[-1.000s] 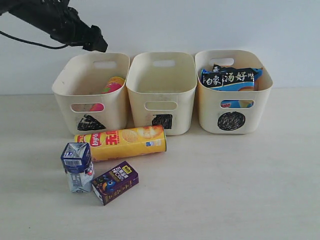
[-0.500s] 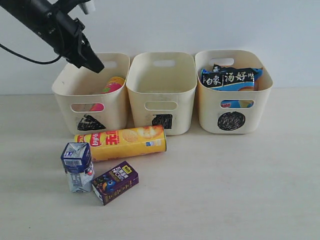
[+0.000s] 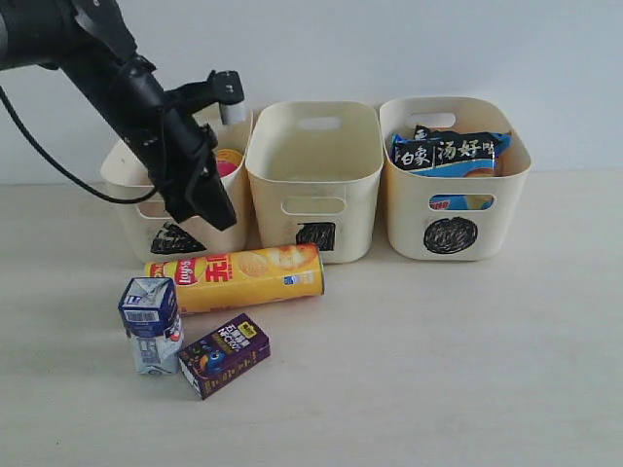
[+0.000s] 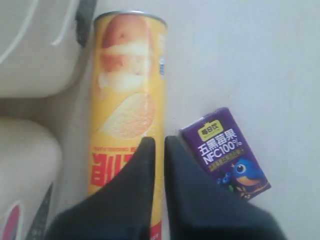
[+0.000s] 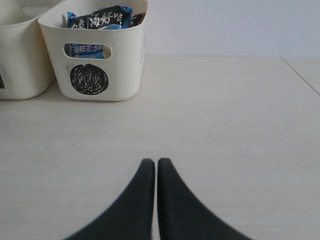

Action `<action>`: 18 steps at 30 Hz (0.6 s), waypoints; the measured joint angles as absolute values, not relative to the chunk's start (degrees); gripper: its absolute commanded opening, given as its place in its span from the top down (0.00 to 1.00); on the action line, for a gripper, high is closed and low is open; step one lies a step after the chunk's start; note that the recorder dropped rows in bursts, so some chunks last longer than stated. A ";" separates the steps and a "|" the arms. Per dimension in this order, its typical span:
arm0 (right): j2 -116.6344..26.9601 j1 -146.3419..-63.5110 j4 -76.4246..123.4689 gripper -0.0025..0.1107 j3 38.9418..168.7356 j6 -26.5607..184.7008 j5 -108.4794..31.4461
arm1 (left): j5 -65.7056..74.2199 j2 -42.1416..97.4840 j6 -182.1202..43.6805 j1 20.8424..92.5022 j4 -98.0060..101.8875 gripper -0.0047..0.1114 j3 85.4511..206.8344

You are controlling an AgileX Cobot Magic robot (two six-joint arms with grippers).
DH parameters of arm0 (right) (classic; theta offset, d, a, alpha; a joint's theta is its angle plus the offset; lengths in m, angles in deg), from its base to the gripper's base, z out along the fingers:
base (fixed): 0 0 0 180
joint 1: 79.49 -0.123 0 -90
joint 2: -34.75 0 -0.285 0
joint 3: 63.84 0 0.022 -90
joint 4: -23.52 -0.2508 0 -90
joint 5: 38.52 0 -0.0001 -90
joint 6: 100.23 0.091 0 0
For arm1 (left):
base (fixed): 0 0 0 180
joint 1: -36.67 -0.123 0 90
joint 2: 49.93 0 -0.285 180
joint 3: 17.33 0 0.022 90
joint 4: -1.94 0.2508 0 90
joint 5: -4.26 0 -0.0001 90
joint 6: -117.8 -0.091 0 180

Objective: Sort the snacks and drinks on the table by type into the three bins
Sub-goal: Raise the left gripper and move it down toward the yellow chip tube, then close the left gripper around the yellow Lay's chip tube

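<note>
Left hand point(image 3: 220, 216) lower, above yellow-orange tube point(image 3: 238, 277)

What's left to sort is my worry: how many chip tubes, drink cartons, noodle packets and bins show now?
Lay's chip tubes: 2 (yellow-orange tube, pink tube with yellow top)
Small drink cartons: 2 (blue-and-white gable-topped carton, dark purple box)
Flat noodle packets: 1 seen (blue packet); any other is hidden
Cream plastic bins: 3 (triangle bin, square bin, circle bin)
Total: 8

The purple box point(image 4: 225, 152) reads "NFC100%"; the yellow tube point(image 3: 238, 277) bears a Lay's logo.
</note>
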State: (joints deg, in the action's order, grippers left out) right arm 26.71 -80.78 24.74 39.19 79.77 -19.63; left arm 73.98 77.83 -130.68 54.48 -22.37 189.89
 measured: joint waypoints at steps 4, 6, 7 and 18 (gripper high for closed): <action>26.71 -80.78 24.74 0.98 39.19 79.77 -19.63 | 74.06 77.83 -131.28 56.12 -20.54 0.85 188.06; 26.71 -80.78 24.74 0.98 39.19 79.77 -19.63 | 74.06 77.74 -131.28 56.48 -20.18 0.73 187.05; 26.71 -80.78 24.74 0.98 39.19 79.77 -19.63 | 74.06 77.74 -131.28 56.48 -20.02 0.66 186.64; 26.71 -80.78 24.74 0.98 39.19 79.77 -19.63 | 72.53 77.70 -132.04 56.48 -19.43 0.22 182.52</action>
State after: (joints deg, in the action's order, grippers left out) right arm 26.71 -80.78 24.74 39.19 79.77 -19.63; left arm 72.53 77.70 -132.04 56.48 -19.43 182.52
